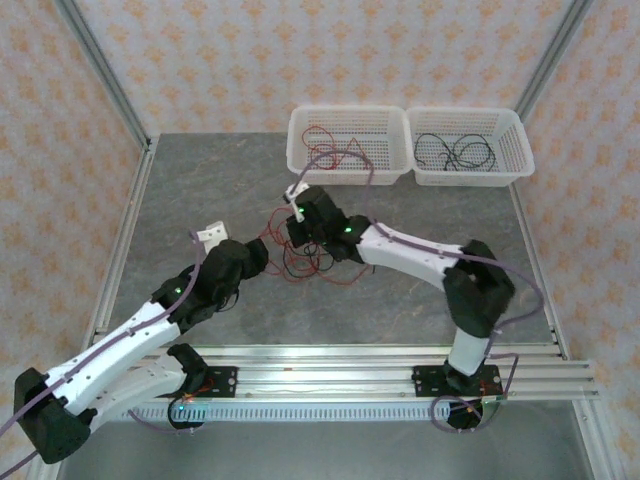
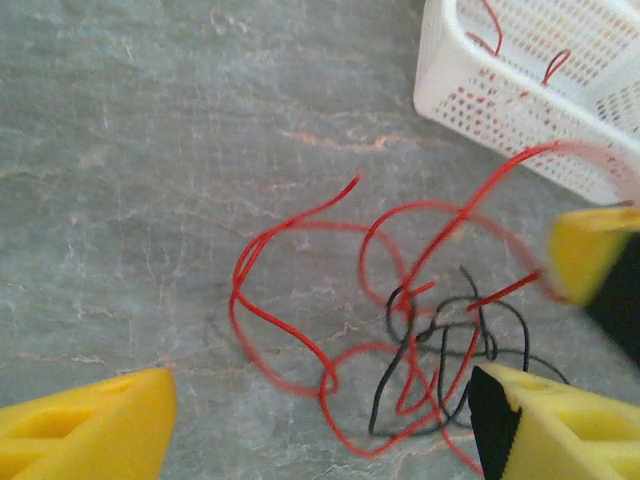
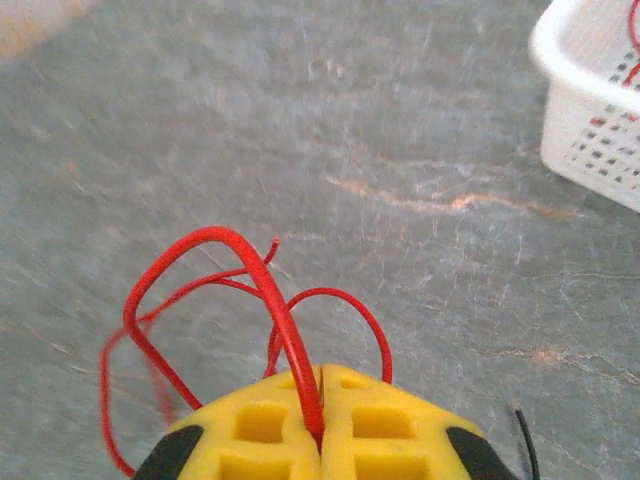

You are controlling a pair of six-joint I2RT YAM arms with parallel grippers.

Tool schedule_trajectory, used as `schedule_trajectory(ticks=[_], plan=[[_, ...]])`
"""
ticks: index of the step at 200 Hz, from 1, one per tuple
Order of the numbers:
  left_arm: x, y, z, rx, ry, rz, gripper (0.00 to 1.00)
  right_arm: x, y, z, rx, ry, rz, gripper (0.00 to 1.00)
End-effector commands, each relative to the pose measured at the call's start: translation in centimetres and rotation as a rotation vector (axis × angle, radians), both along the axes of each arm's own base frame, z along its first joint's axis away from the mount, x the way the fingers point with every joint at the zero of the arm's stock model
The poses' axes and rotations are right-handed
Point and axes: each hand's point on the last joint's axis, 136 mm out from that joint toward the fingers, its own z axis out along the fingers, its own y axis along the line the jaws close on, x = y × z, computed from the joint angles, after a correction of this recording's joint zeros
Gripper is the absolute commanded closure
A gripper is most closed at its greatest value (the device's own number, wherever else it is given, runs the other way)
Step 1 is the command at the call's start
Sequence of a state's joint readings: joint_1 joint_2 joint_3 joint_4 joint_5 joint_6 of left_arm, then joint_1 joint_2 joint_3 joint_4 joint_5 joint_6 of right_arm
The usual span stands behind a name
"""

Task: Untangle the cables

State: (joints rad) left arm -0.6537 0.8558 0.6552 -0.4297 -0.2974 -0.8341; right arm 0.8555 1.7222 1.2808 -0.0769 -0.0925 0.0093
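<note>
Yellow right end effector (image 3: pixel 321 436) pinches thin red cable (image 3: pixel 262 272) | left end effector (image 2: pixel 320 428) spread wide | curly cables (image 2: pixel 405 345) tangled

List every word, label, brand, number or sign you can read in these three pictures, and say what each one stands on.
None: no word, label, brand, number or sign can be read in any view.
The white basket with red cables, the white basket with black cables and the aluminium rail carry no print.
The right gripper, shut on a red cable, has plain yellow fingers.
</note>
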Motion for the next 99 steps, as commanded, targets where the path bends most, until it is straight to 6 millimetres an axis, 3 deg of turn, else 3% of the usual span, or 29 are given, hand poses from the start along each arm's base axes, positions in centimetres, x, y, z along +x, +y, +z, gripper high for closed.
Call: schedule_trajectory(ticks=[1, 29, 68, 99], plan=[[0.8, -0.8, -0.2, -0.029, -0.024, -0.012, 0.22, -0.3, -0.5, 2.9, 0.247, 0.066, -0.04, 0.98], [1.9, -2.2, 0.2, -0.033, -0.05, -0.064, 0.22, -1.9, -0.7, 4.7, 0.35, 0.121, -0.008, 0.98], [3.7, -6.3, 3.3, -0.076, -0.176, -0.236, 0.21, -3.4, -0.4, 6.3, 0.47, 0.222, 0.015, 0.99], [4.9, -8.0, 4.7, -0.002, -0.265, -0.324, 0.21, -3.7, -0.4, 7.0, 0.551, 0.301, 0.009, 1.0]])
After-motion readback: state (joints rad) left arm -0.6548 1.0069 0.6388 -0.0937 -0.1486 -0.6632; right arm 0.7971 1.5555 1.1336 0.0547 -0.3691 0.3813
